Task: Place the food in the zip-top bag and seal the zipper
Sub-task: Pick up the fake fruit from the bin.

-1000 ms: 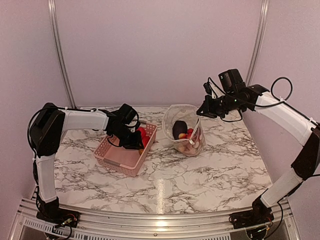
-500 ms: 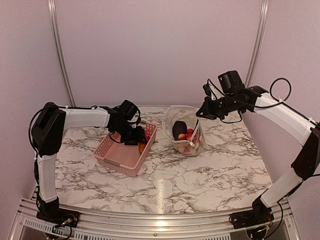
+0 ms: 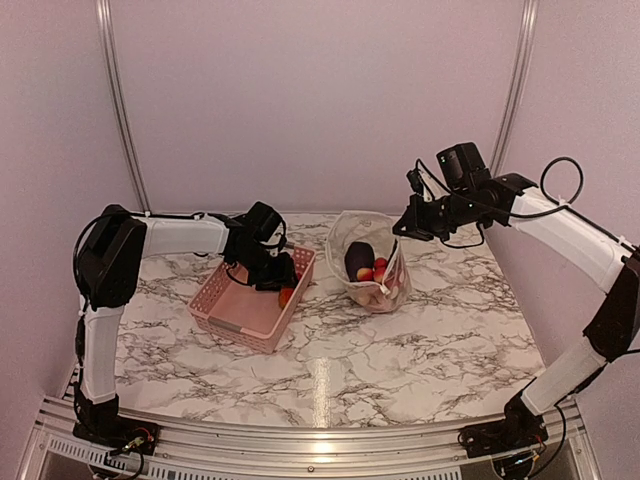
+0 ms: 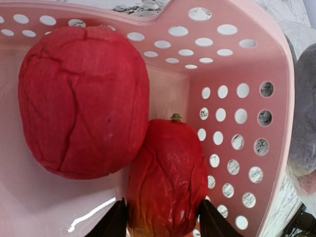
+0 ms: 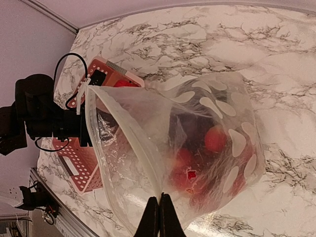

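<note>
Top view: left gripper (image 3: 270,272) low inside the pink basket (image 3: 235,325), shifted toward its far right corner and spread wider than a second ago. Left wrist view: fingers (image 4: 115,223) astride the smaller red piece (image 4: 168,173), just beside the round red tomato (image 4: 84,98); flanks apparently touched, actual clamping not discernible. Right gripper (image 3: 405,225) unmoved, pinched tight on the rim of the zip-top bag (image 3: 372,285), mouth held up and open, zipper (image 5: 123,143) unsealed. Already in the bag: eggplant (image 3: 358,258) and several small red items. Judged meaning: another pick lined up; at least two red items left to transfer before sealing.
</note>
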Robot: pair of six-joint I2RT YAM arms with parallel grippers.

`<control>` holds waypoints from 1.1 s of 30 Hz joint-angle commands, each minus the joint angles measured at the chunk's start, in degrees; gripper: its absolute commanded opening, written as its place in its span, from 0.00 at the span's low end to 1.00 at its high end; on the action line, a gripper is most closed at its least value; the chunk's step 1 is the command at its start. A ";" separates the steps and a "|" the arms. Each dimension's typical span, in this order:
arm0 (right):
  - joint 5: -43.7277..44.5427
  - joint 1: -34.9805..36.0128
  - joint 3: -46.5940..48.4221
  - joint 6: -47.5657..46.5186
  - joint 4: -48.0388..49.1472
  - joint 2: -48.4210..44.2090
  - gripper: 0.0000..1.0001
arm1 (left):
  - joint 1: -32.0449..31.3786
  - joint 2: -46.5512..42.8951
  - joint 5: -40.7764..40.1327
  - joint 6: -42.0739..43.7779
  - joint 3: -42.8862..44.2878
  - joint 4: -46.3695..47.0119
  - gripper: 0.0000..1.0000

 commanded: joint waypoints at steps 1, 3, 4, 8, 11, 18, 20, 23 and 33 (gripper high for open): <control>-0.32 0.38 -0.42 0.74 1.26 -1.61 0.00 | 0.38 0.66 -1.05 -0.13 0.50 -4.36 0.51; -0.58 0.44 -0.35 0.91 1.44 -1.35 0.00 | 0.47 0.53 -1.06 0.11 0.41 -4.70 0.46; -0.68 0.42 -0.22 0.87 1.53 -1.19 0.00 | 0.52 0.37 -1.03 0.21 0.41 -4.83 0.43; -0.78 0.47 0.31 0.59 1.45 -0.68 0.00 | 0.57 -1.32 -1.67 0.28 -0.06 -4.92 0.33; -0.95 0.55 0.27 0.60 1.60 -0.55 0.00 | 0.57 -3.43 -2.54 0.25 -1.03 -4.45 0.30; -1.09 0.71 0.07 0.58 1.94 -0.63 0.00 | 0.74 -9.23 -4.16 0.33 -4.27 -3.97 0.27; -1.13 0.71 0.01 0.59 2.01 -0.61 0.00 | 0.74 -11.22 -4.88 0.43 -4.59 -4.09 0.27; -1.29 0.79 -0.04 0.57 2.06 -0.54 0.00 | 0.74 -13.98 -5.62 0.35 -4.20 -3.99 0.26; -1.90 1.02 1.36 0.15 2.11 0.88 0.00 | 0.40 -20.96 -0.46 -5.88 -6.21 9.81 0.23</control>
